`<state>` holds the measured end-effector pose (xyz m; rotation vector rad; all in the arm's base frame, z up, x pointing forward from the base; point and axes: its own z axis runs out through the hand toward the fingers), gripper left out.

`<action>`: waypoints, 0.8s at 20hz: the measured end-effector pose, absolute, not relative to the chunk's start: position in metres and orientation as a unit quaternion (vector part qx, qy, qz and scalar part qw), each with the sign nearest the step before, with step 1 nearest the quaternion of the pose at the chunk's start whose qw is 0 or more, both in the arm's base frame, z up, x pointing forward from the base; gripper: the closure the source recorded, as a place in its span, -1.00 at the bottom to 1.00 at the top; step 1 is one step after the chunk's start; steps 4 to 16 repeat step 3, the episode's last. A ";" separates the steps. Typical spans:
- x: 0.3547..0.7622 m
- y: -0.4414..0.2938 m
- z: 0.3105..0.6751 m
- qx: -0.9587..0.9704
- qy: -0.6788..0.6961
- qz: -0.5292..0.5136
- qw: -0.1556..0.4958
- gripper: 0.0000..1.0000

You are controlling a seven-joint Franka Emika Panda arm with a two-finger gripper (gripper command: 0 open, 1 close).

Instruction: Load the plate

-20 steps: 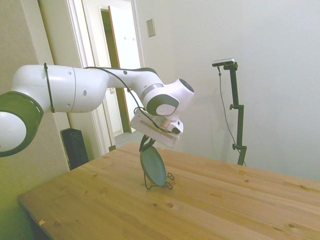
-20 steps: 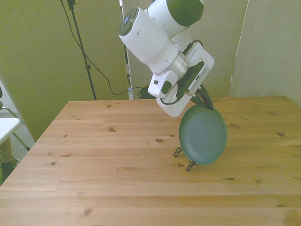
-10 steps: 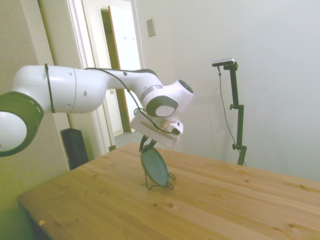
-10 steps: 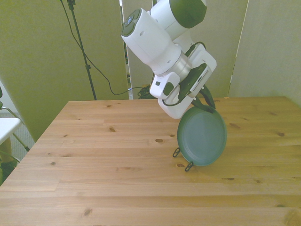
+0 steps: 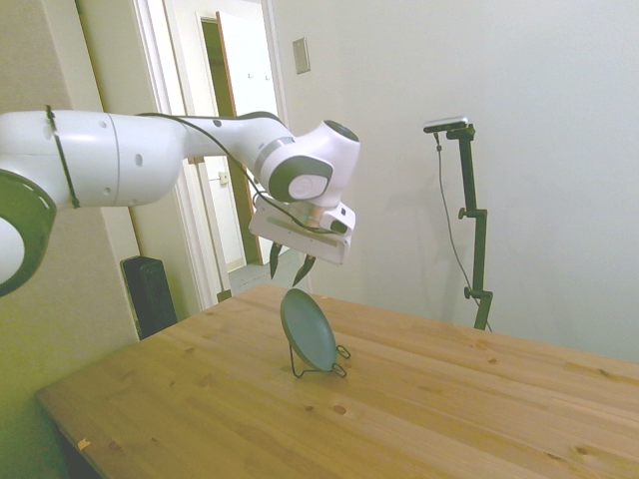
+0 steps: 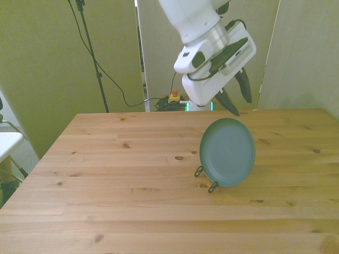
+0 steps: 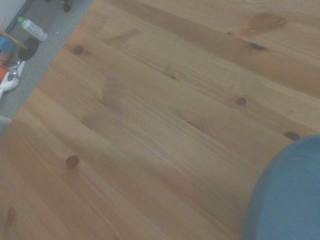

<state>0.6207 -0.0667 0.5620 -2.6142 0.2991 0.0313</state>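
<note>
Plate (image 6: 228, 152) released; claw (image 6: 238, 97) has risen.

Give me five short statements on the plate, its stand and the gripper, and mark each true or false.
1. The plate stands on edge in the black wire stand. True.
2. The gripper grips the plate's rim. False: it hangs above the plate, apart from it.
3. The fingers are spread open. True.
4. The plate lies flat on the wooden table. False: it is upright.
5. A second plate rests on the table. False: only one plate shows.
</note>
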 end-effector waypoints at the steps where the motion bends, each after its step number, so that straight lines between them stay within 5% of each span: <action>1: 0.614 -0.065 0.573 -0.965 0.106 0.005 0.241 -1.00; 16: 0.597 -0.065 0.592 -0.970 0.102 -0.005 0.221 -1.00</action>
